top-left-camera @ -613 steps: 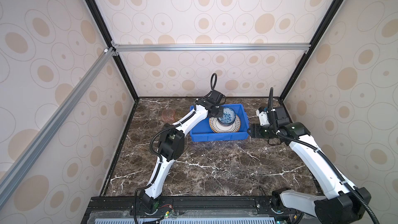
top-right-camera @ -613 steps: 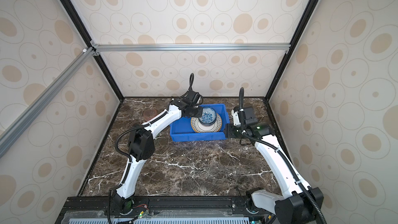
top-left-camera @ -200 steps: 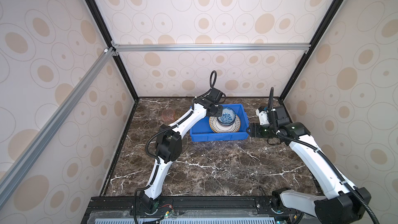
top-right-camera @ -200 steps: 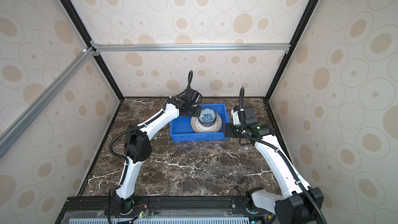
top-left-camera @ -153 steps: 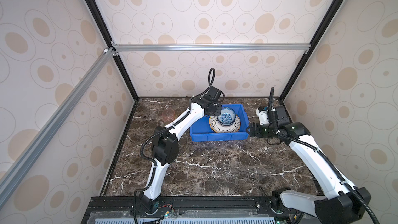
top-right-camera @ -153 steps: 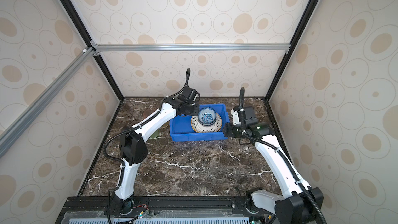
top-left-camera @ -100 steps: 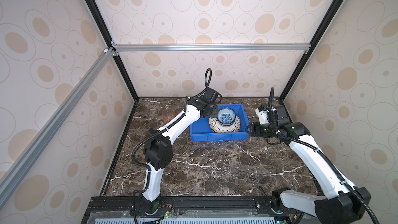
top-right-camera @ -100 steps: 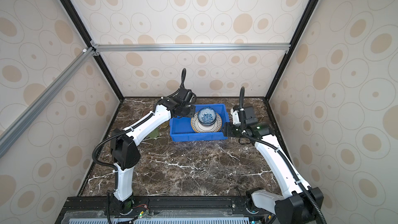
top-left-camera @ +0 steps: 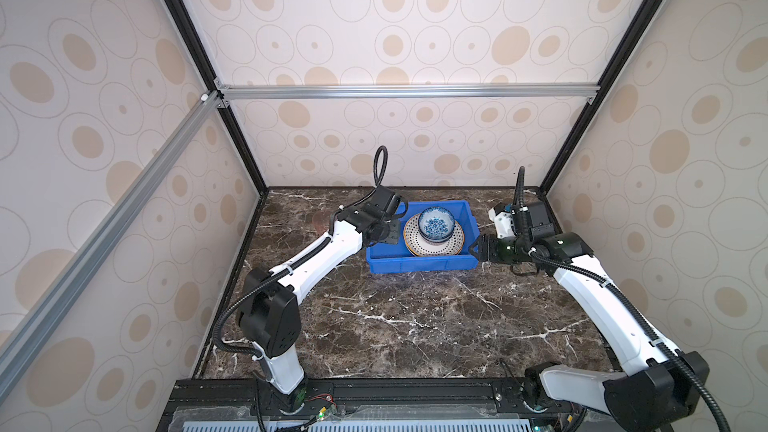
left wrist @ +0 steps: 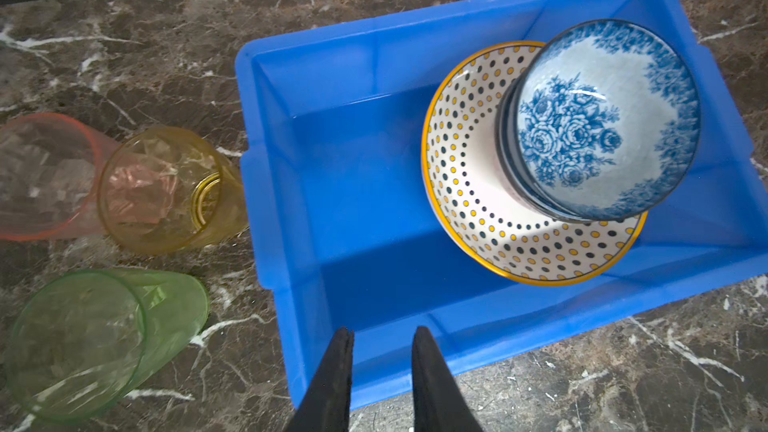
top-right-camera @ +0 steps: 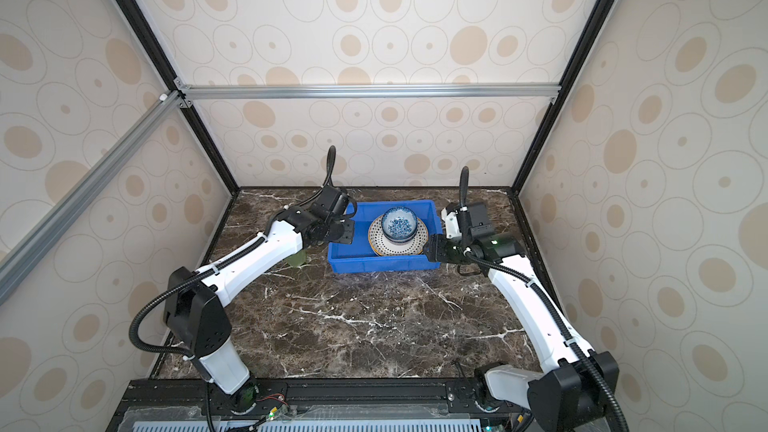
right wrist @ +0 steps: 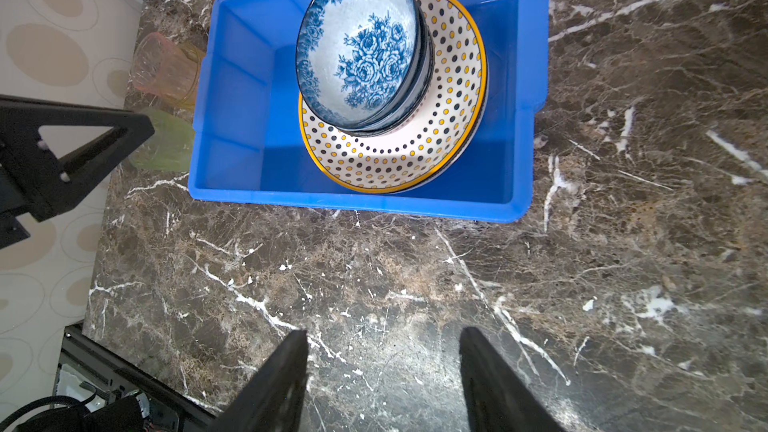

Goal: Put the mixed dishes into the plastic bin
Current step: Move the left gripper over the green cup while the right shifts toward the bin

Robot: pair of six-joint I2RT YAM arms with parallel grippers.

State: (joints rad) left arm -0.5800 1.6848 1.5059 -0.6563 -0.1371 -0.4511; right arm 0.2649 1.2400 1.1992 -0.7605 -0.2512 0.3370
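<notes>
Brown marble tabletop point(top-left-camera: 415, 326), patterned walls around. One blue bin point(left wrist: 332, 184) at back centre. Inside: one dotted yellow-rimmed plate point(left wrist: 465, 184) on top, plates beneath uncountable; blue-white floral bowl point(left wrist: 582, 126) nested on darker bowl. Three tumblers standing outside bin's left wall: pink tumbler point(left wrist: 41, 176) touching amber tumbler point(left wrist: 166, 193), green tumbler point(left wrist: 91, 338) near. Left gripper point(left wrist: 382, 367) over bin rim, jaws narrowly parted, empty. Right gripper point(right wrist: 382, 367) beside bin, jaws wide, empty.

No lettering, label, brand mark or number can be read on the blue bin point(left wrist: 316, 76), the dotted plate point(left wrist: 469, 184), the floral bowl point(left wrist: 582, 126) or the tumblers point(left wrist: 166, 189).
</notes>
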